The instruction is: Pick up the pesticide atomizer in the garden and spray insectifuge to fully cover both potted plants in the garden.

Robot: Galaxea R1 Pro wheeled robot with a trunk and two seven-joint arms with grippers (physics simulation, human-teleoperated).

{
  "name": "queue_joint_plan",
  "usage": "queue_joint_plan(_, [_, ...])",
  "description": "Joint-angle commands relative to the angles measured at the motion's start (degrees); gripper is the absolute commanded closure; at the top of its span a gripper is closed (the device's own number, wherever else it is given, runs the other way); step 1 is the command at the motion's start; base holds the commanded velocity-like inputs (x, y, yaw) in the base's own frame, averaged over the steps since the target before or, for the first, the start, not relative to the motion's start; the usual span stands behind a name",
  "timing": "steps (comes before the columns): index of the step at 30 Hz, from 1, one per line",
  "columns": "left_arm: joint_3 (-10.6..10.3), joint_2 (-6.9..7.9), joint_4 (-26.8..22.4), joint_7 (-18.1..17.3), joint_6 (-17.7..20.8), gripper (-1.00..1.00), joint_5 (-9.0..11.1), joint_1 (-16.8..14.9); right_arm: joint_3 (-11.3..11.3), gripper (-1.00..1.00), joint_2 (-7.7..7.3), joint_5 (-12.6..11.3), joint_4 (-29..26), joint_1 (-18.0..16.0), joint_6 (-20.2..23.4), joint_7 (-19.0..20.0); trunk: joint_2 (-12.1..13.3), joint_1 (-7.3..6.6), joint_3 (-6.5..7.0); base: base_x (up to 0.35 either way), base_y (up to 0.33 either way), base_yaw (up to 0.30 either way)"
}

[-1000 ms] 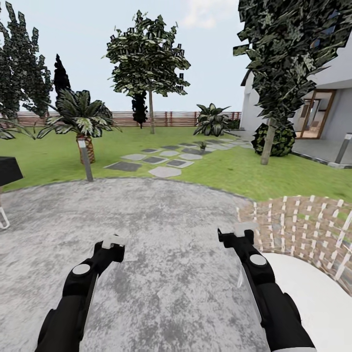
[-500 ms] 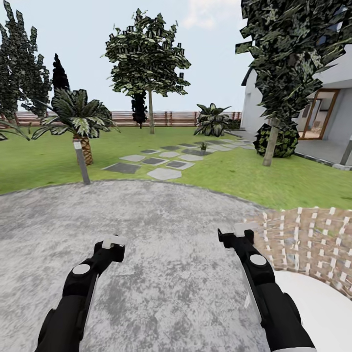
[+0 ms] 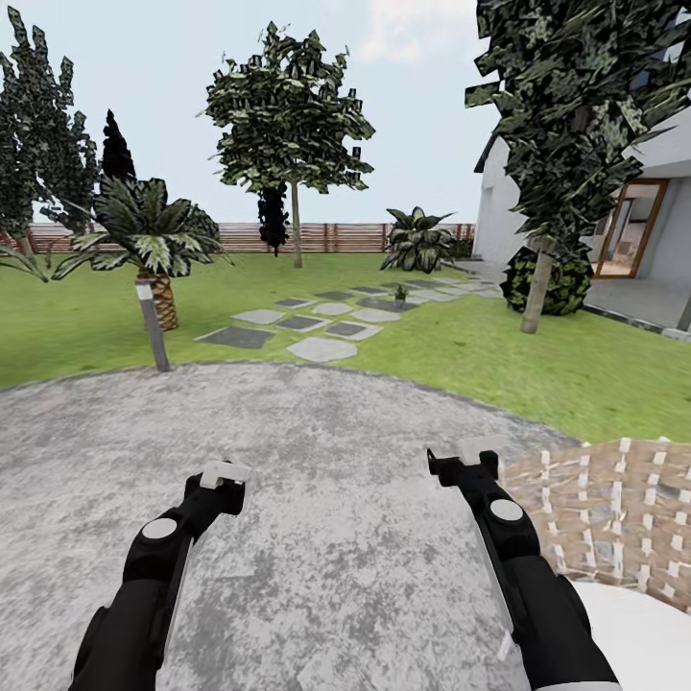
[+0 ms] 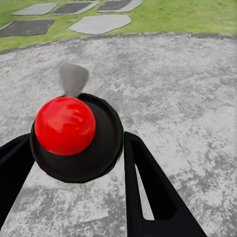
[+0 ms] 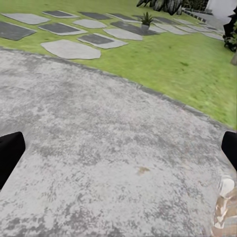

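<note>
One potted plant, a tiny green rosette in a grey pot, stands among the stepping stones far ahead; the right wrist view catches it too. The pesticide atomizer is in my left gripper. My left gripper hovers low over the grey paved patio, closed around the atomizer; in its wrist view a black disc with a red ball sits between the fingers. My right gripper is open and empty, its fingers spread to the frame's edges over bare paving.
A grey bollard lamp stands at the patio's far left rim, a palm behind it. Stepping stones cross the lawn toward the wooden fence. A wicker seat stands right, a house and trees beyond.
The whole picture has shifted, so the camera has moved: the wicker seat slid down and right, and a black object at the left edge dropped out. Both arms keep their pose.
</note>
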Motion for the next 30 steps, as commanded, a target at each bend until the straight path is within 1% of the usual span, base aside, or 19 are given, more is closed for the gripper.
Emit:
queue_joint_plan(1, [0.1, -0.07, -0.1, -0.6, 0.1, 1.00, -0.6, -0.1, 0.0, -1.00, 0.02, 0.6, -0.1, 0.0, 0.3, 0.2, 0.0, 0.03, -0.06, 0.347, 0.006, 0.000])
queue_joint_plan(13, [0.1, -0.07, 0.0, -0.6, 0.1, 1.00, -0.6, -0.1, 0.0, -1.00, 0.02, 0.6, -0.1, 0.0, 0.3, 0.2, 0.0, 0.03, -0.05, 0.347, 0.078, 0.000])
queue_joint_plan(26, [0.2, -0.07, 0.1, -0.6, 0.1, 1.00, -0.8, -0.1, -0.1, -1.00, 0.01, 0.5, -0.2, 0.0, 0.4, 0.1, 0.0, 0.03, -0.05, 0.346, 0.004, 0.000])
queue_joint_plan(30, [0.5, -0.07, 0.1, -0.6, 0.1, 1.00, -0.8, -0.1, -0.2, -1.00, 0.02, 0.4, -0.4, 0.0, 0.4, 0.1, 0.0, 0.03, -0.05, 0.346, 0.000, 0.000])
